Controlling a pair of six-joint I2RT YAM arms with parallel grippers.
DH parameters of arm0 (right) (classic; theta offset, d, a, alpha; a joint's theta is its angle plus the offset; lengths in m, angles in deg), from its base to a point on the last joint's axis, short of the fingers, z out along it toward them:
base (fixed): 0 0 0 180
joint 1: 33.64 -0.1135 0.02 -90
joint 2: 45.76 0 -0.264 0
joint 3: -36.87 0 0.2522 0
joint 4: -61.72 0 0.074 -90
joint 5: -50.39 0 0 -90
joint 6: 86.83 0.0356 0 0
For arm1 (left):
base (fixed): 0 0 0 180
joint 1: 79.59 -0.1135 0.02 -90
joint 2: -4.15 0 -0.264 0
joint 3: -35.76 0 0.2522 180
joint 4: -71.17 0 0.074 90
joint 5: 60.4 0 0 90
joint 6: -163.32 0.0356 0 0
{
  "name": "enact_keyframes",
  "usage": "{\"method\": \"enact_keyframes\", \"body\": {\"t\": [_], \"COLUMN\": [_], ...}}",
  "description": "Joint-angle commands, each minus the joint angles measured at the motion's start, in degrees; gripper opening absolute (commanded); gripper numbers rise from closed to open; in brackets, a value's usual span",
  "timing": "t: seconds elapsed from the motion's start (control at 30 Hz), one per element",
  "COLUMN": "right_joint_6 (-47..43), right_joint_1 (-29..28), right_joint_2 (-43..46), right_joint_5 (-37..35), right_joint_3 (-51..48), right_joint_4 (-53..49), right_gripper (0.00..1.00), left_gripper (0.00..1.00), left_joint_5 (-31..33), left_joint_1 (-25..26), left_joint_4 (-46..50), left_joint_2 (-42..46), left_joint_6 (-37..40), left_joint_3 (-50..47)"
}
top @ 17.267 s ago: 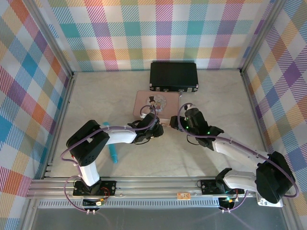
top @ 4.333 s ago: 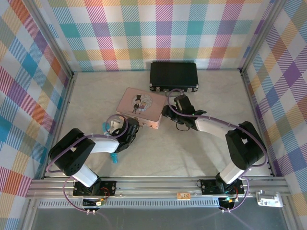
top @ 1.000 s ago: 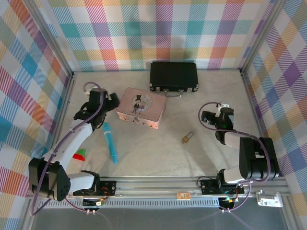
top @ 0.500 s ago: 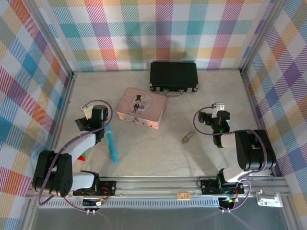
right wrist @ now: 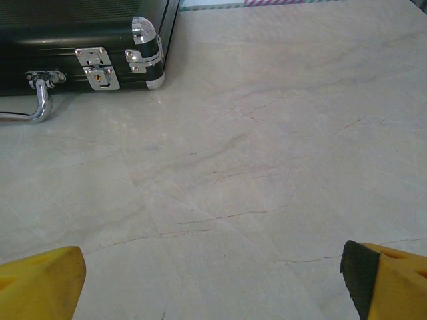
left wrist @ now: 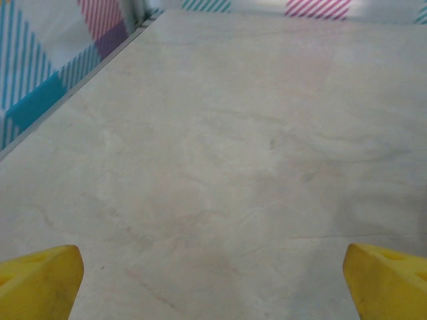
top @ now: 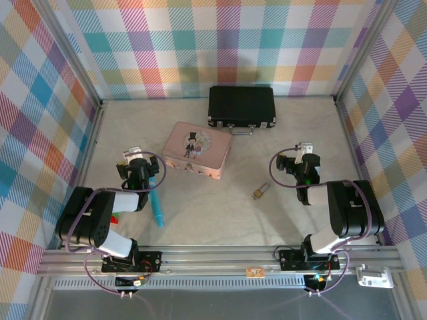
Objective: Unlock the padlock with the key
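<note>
- The left gripper (left wrist: pixel 213 283) is spread wide. Its yellow fingertips (left wrist: pixel 37 280) sit at the two lower corners of the wrist view, with only bare marble table (left wrist: pixel 220 153) between them, and it grips nothing.
- The right gripper (right wrist: pixel 213 280) is spread just as wide and is also empty.
- From above, the left gripper sits just left of the pink tin (top: pixel 197 151), and the right gripper is well to the tin's right.
- The padlock (top: pixel 259 193) lies on the table to the right of the tin and nearer the arm bases, apart from both grippers.
- The key is too small to make out, so I cannot tell whether it sits in the padlock.
- A teal pen (top: pixel 155 200) lies near the tin's front-left.
- A black case (top: pixel 241 105) stands behind the tin.
</note>
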Motion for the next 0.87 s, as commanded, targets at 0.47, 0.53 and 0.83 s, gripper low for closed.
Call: {"method": "enact_keyframes", "body": {"t": [0.47,0.53,0.83], "right_joint_6": [0.1,0.1,0.2], "right_joint_1": [0.4,0.4,0.5], "right_joint_2": [0.2,0.2,0.2], "right_joint_5": [0.1,0.0,0.3], "right_joint_3": [0.9,0.9,0.9], "right_joint_4": [1.9,1.9,1.9], "right_gripper": [0.99,0.99,0.99], "left_gripper": [1.0,1.0,1.0], "left_joint_5": [-5.8,-5.9,-5.9], "left_joint_1": [-1.6,-1.5,-1.6], "left_joint_4": [-5.8,-5.8,-5.5], "left_joint_2": [-4.9,-4.9,-4.9], "left_joint_6": [1.8,1.8,1.5], "left_joint_3": [1.3,1.2,1.4]}}
